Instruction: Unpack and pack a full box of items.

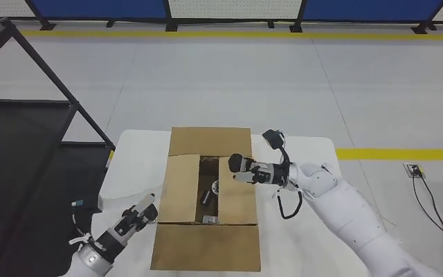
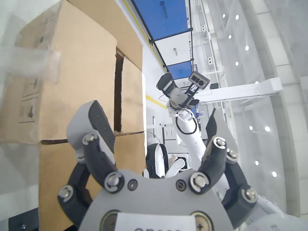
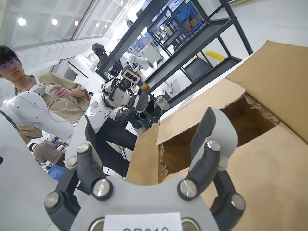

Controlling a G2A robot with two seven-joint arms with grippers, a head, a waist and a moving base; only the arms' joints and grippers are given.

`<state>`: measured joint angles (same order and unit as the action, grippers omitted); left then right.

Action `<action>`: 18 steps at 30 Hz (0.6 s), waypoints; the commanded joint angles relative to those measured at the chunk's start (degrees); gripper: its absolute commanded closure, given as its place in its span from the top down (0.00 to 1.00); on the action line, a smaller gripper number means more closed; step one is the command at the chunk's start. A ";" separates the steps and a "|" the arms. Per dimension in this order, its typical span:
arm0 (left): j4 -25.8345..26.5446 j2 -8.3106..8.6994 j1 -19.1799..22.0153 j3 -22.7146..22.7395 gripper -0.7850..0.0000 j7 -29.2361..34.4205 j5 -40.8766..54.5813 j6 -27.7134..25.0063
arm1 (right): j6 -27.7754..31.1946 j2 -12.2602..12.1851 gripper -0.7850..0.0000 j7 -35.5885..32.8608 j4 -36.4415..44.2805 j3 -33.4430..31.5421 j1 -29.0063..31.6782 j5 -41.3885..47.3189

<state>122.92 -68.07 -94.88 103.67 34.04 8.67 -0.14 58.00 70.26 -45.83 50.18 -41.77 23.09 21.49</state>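
A brown cardboard box (image 1: 208,221) stands in the middle of the white table (image 1: 138,166), its four flaps partly spread and a narrow gap showing several small dark items (image 1: 208,197) inside. My right gripper (image 1: 236,167) hovers open over the box's right flap, beside the gap; its own view shows the box opening (image 3: 243,118) just ahead of its spread fingers (image 3: 211,131). My left gripper (image 1: 147,211) is open at the box's left side, higher than its top, near the table's front; the space between its fingers is open, with the box off to one side.
A black metal rack (image 1: 34,138) stands left of the table. The table's right part (image 1: 311,221) lies under my right arm. A yellow floor line (image 1: 387,154) runs to the right behind the table.
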 commanded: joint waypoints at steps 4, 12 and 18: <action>0.27 0.25 -6.60 8.60 1.00 2.25 1.03 -4.92 | 0.00 0.39 1.00 0.14 -1.12 -1.17 -0.07 -1.28; 0.72 0.29 -7.27 9.27 1.00 2.55 0.05 -5.65 | 0.00 0.39 1.00 0.14 -1.12 -1.17 -0.07 -1.28; -2.89 0.58 -3.95 5.76 1.00 2.90 -2.05 -1.48 | -6.68 1.28 1.00 8.90 -5.55 -2.61 -1.38 -2.89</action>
<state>121.02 -67.55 -99.61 110.05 36.66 6.82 -2.48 52.03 71.30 -38.52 45.75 -44.36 22.07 19.12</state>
